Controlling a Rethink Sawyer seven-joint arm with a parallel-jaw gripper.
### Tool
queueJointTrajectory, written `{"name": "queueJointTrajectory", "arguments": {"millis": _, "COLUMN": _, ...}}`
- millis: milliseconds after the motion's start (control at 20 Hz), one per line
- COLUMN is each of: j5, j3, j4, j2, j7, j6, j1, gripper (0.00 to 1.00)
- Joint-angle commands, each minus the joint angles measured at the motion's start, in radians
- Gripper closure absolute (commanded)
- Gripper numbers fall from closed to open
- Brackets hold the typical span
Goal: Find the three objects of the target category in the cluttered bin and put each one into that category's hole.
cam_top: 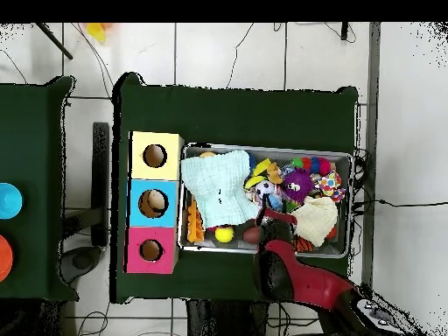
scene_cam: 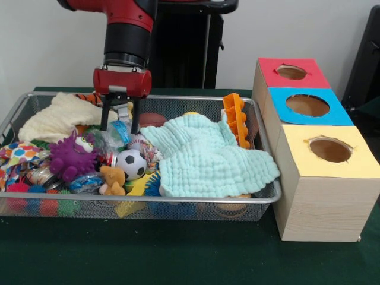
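A red arm's tool (scene_cam: pixel 119 128) hangs over the wire bin (scene_cam: pixel 178 205) at left of frame, prongs apart and empty. Toys lie jumbled inside — the three holes (scene_cam: pixel 309 105) at right look unfilled, so sorting seems barely begun.

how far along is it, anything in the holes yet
Possibly one: in the overhead view something pale shows inside the blue box's hole; the yellow hole and red hole look dark. Right now the end effector is open, reaching down into the bin above the soccer ball, holding nothing. Picking and dropping the remaining objects is left.
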Motion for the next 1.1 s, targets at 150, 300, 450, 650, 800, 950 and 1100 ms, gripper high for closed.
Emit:
{"name": "queueJointTrajectory", "arguments": {"millis": 150, "j5": 0.024, "j3": 0.069, "j4": -0.130, "j2": 0.072, "j7": 0.178, "j6": -0.004, "j1": 0.012, "gripper": 0.00}}
{"name": "queueJointTrajectory", "arguments": {"millis": 300, "j5": 0.031, "j3": 0.056, "j4": -0.135, "j2": 0.089, "j7": 0.171, "j6": -0.017, "j1": 0.020, "gripper": 0.00}}
{"name": "queueJointTrajectory", "arguments": {"millis": 450, "j5": 0.038, "j3": 0.042, "j4": -0.141, "j2": 0.105, "j7": 0.162, "j6": -0.023, "j1": 0.026, "gripper": 0.00}}
{"name": "queueJointTrajectory", "arguments": {"millis": 650, "j5": 0.043, "j3": 0.026, "j4": -0.152, "j2": 0.129, "j7": 0.151, "j6": -0.031, "j1": 0.031, "gripper": 0.00}}
{"name": "queueJointTrajectory", "arguments": {"millis": 800, "j5": 0.054, "j3": 0.008, "j4": -0.146, "j2": 0.142, "j7": 0.150, "j6": -0.045, "j1": 0.037, "gripper": 0.00}}
{"name": "queueJointTrajectory", "arguments": {"millis": 950, "j5": 0.073, "j3": -0.010, "j4": -0.127, "j2": 0.142, "j7": 0.153, "j6": -0.061, "j1": 0.047, "gripper": 0.00}}
{"name": "queueJointTrajectory", "arguments": {"millis": 1100, "j5": 0.081, "j3": -0.018, "j4": -0.124, "j2": 0.144, "j7": 0.157, "j6": -0.065, "j1": 0.054, "gripper": 0.00}}
